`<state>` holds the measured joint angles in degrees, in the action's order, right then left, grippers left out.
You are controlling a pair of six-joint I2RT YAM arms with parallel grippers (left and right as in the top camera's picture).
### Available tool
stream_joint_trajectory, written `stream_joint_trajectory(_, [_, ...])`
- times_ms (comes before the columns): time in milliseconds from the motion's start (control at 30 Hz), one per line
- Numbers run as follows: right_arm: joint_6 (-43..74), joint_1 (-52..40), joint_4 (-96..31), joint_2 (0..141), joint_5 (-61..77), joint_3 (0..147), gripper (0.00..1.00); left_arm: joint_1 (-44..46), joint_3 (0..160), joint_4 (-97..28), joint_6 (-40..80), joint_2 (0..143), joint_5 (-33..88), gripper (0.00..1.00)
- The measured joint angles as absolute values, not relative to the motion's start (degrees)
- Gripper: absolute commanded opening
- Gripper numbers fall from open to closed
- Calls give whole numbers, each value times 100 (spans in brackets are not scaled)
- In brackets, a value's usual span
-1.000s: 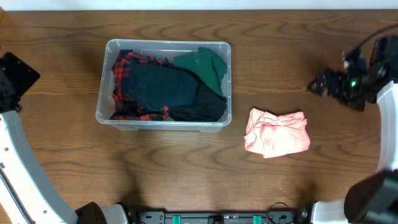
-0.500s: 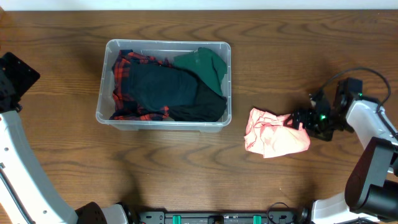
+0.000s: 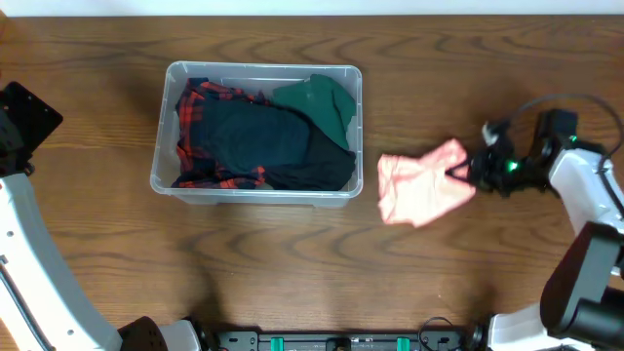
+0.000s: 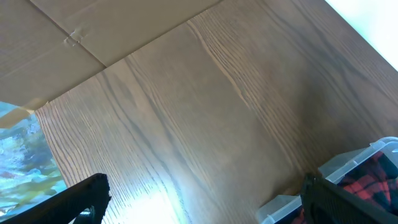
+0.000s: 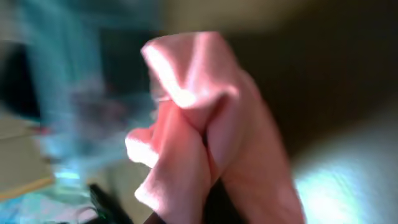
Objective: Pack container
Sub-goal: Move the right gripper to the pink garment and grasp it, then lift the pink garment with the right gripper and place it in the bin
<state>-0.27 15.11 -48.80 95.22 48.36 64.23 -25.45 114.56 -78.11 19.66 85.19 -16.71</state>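
The clear container stands at the table's centre-left, holding a red plaid garment, dark cloth and a green garment. Right of it a pink cloth hangs lifted and stretched, with my right gripper shut on its right end. In the right wrist view the pink cloth fills the middle of the frame and hides the jaws. My left gripper stands open over bare wood at the far left, the container's corner beside its right finger.
Wood-grain table all round. A cardboard sheet and a blue patterned patch lie past the table's edge in the left wrist view. The left arm's white link runs down the left side.
My right gripper came down from the far right onto the pink cloth, shut on its right end, then lifted and dragged it left toward the container. The left arm has not moved.
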Motion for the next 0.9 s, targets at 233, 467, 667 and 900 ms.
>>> stream_joint_trajectory(233, [1068,475,-2888,8871,5874,7800,1,-2545,11456,-7813,1966,8519,-1671,98])
stream_joint_trajectory(467, [2786,-943,401,8860,6204,7983,1,-2545,11456,-7813,1966,8519,-1671,98])
stream_joint_trajectory(667, [3642,-1780,405,9347,5592,7985,1,-2545,11456,-7813,1966,8519,-1671,98])
stream_joint_trajectory(900, [4525,-2609,401,10847,4128,7985,1,-2545,11456,-7811,1966,8519,-1671,98])
